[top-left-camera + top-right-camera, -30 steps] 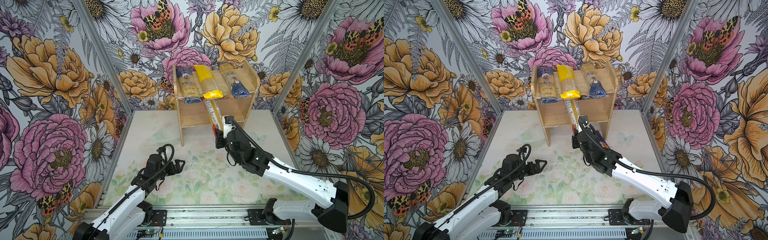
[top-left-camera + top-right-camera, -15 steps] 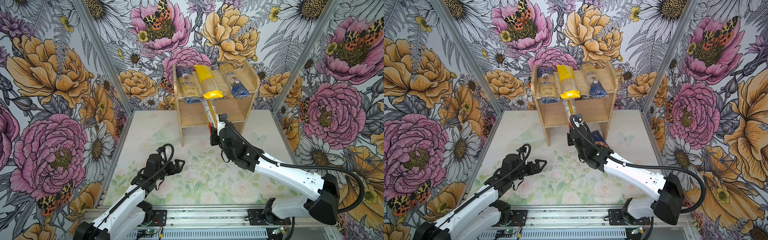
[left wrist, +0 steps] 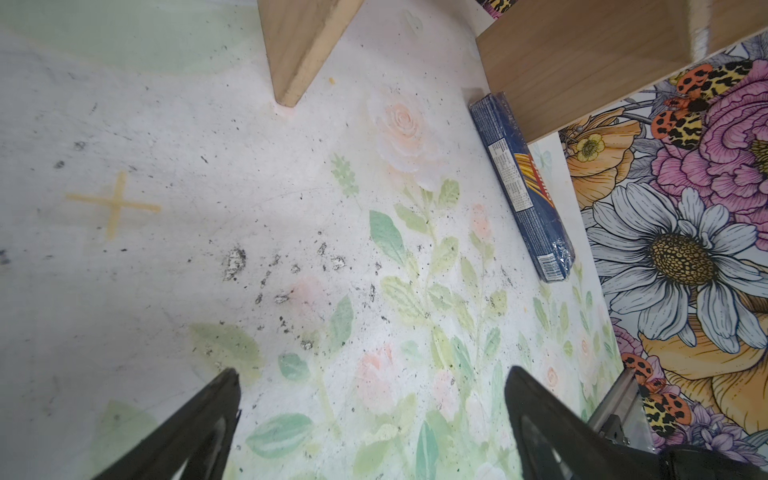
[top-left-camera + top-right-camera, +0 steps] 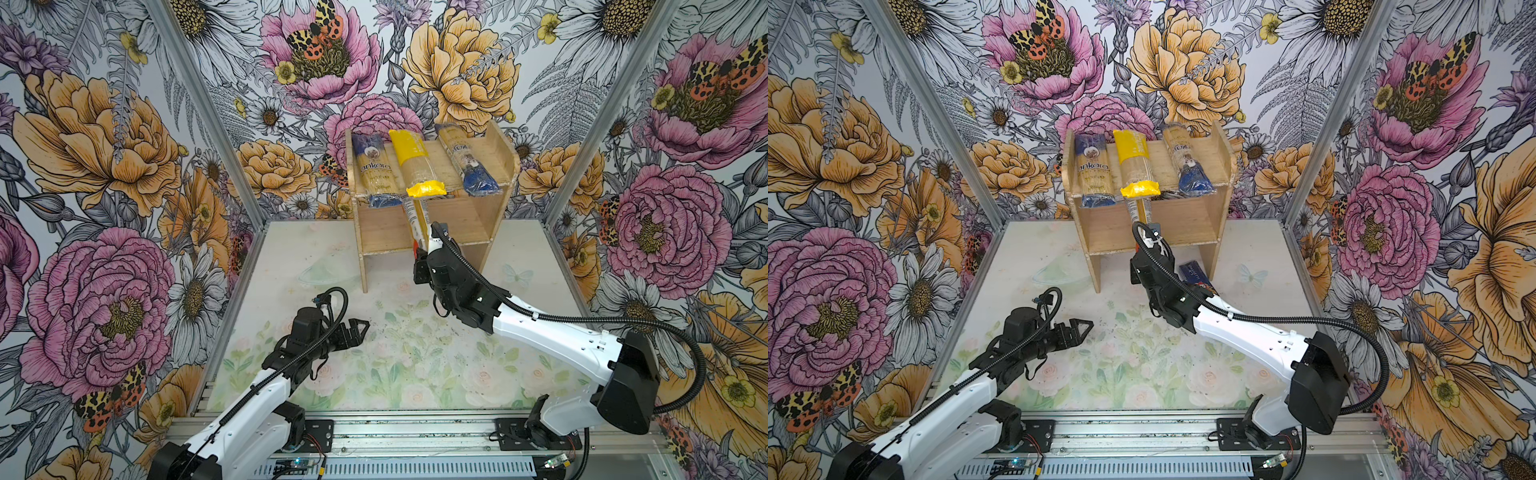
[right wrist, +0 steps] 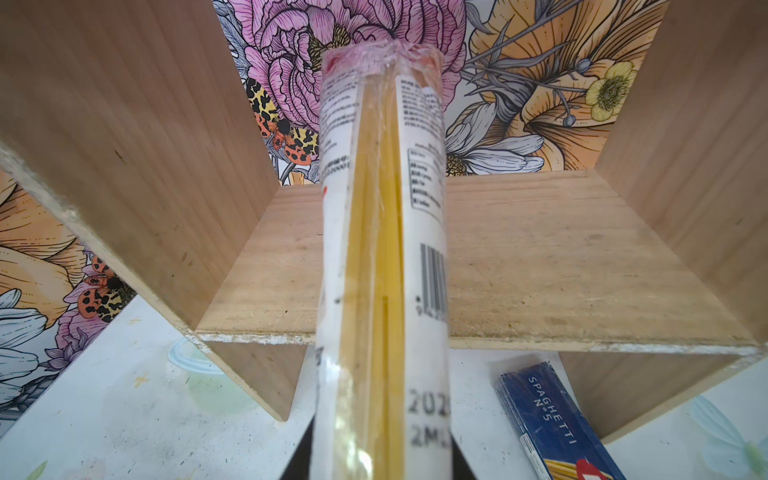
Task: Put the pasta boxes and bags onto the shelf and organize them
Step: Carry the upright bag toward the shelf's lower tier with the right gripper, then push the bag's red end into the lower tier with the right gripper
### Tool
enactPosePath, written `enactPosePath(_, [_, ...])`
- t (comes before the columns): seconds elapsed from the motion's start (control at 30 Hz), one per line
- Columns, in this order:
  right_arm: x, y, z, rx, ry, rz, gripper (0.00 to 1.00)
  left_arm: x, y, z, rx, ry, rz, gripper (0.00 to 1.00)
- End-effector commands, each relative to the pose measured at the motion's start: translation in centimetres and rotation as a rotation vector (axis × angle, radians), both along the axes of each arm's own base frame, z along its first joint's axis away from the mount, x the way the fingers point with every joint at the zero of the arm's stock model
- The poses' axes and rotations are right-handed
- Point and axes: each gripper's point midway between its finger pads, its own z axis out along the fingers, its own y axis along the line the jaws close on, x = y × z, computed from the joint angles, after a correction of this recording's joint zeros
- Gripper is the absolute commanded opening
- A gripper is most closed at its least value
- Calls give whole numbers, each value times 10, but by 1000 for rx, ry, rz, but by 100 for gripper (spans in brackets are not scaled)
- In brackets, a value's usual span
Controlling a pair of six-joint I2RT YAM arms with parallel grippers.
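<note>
The shelf stands at the back middle of the table. Three packs lie on its top tier: the blue-ended "ankara" bag, the yellow-ended bag and the slimmer blue-ended bag. My right gripper is shut on the red-ended pack, whose far end reaches over the lower tier. The dark blue pack lies on the table by the shelf's right panel. My left gripper hovers open and empty, front left.
Floral walls with metal corner posts close in the table on three sides. A metal rail runs along the front edge. A faint yellow cross marks the table in front of the shelf's left leg.
My right gripper has carried the red-ended pack leftward and toward the shelf, and its far end now lies deeper over the lower tier. The left arm has not moved.
</note>
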Motion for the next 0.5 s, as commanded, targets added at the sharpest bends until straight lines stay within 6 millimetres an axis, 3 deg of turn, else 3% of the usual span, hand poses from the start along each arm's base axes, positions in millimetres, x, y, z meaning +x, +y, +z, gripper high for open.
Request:
enactPosePath(0.0, [13, 0, 82, 224, -187, -55, 0, 1, -1, 1, -2, -26, -25, 99])
enactPosePath(0.47, [35, 10, 70, 232, -174, -71, 0, 7, -5, 9, -20, -80, -38, 99])
